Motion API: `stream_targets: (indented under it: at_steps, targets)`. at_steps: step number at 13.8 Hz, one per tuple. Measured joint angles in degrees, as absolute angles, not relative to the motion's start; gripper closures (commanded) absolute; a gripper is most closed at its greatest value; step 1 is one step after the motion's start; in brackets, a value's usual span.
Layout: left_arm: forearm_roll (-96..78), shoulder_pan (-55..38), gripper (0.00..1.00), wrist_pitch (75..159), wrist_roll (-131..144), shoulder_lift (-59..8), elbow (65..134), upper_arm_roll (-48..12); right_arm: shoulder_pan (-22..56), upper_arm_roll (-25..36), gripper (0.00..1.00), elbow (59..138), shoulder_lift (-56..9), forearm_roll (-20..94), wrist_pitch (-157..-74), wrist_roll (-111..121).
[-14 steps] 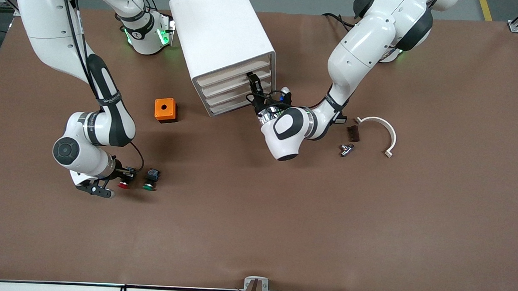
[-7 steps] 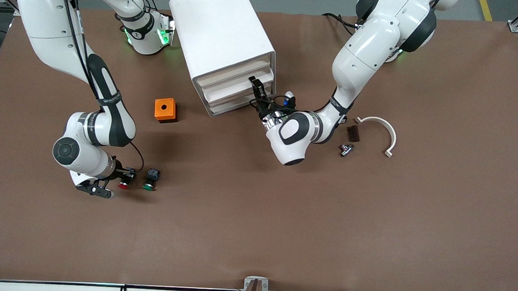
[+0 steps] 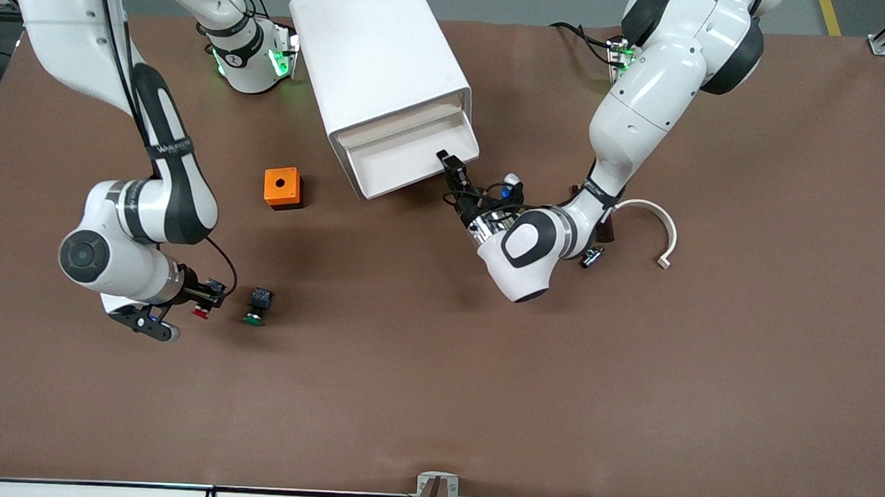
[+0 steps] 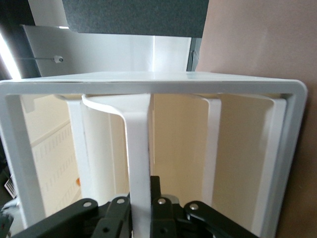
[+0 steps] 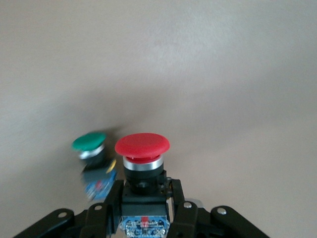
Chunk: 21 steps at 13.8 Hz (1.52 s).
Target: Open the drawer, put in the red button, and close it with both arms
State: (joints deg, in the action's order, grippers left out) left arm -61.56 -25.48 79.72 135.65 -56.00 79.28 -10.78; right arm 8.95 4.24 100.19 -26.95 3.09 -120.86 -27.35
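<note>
The drawer point(image 3: 409, 154) is pulled out, pinched by the left gripper point(image 3: 452, 168); the red button point(image 5: 142, 148) is clamped in the right gripper point(image 5: 143, 198), not yet placed.

The black two-finger right gripper point(image 5: 143, 208) is cut off by the right wrist view's edge, as is the blue-and-black body of the red-capped push button point(image 5: 142, 148). The green-capped push button point(image 5: 90, 144) appears blurred. The white four-drawer cabinet point(image 4: 148, 89) hides its lower drawers under the pulled-out shallow white drawer point(image 3: 409, 156).
</note>
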Motion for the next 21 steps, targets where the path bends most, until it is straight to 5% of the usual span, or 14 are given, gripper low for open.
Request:
stream_targets:
  at_steps: [8, 9, 10, 12, 21]
  targets:
    - [-62.41, -20.88, 0.84, 81.01, 135.65, -56.02, 78.21, -10.00, 24.51, 3.04, 1.00, 100.24, -11.57, 7.21, -107.36, -62.50]
    - [-62.41, -20.78, 0.65, 81.04, 135.65, -56.02, 78.19, -10.00, 26.26, 2.99, 1.00, 100.30, -11.00, 7.68, -107.19, -66.01]
    - [-62.42, -20.79, 0.35, 81.06, 135.61, -56.02, 78.15, -10.00, 27.94, 2.95, 1.00, 100.37, -10.73, 7.82, -107.16, -69.35]
    - [-62.42, -20.76, 0.05, 81.15, 132.36, -56.02, 77.94, -9.98, 31.32, 2.93, 1.00, 100.59, -10.75, 7.86, -107.59, -75.29]
    - [-62.54, -18.73, 0.01, 81.45, 101.50, -55.86, 69.62, -9.32, 41.63, 2.96, 1.00, 103.35, -11.23, 7.87, -115.79, -92.72]
